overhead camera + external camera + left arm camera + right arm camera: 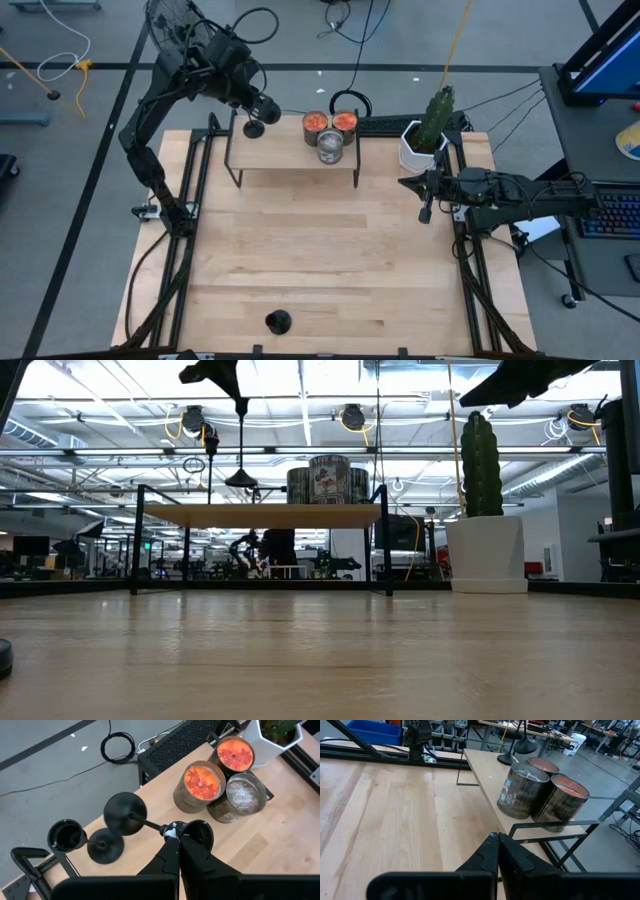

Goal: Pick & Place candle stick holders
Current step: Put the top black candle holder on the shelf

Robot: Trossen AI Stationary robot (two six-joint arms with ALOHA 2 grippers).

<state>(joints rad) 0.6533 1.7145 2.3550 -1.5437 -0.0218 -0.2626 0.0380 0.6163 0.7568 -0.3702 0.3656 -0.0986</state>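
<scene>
A candle stick holder is being held by the left tool above the left end of the wooden shelf.

The held candle stick holder is being clamped by its cup between the closed fingers of the left tool, its round base hanging clear over the wooden shelf. A second candle stick holder is standing upright on the shelf's left end, just beside the held one. A third candle stick holder is sitting alone on the surface, well apart from the shelf, near the front edge. Three tin candles are clustered at the shelf's right part. The right tool, its fingers pressed together on nothing, is being kept just off the shelf's right end, near the white cactus pot.
</scene>
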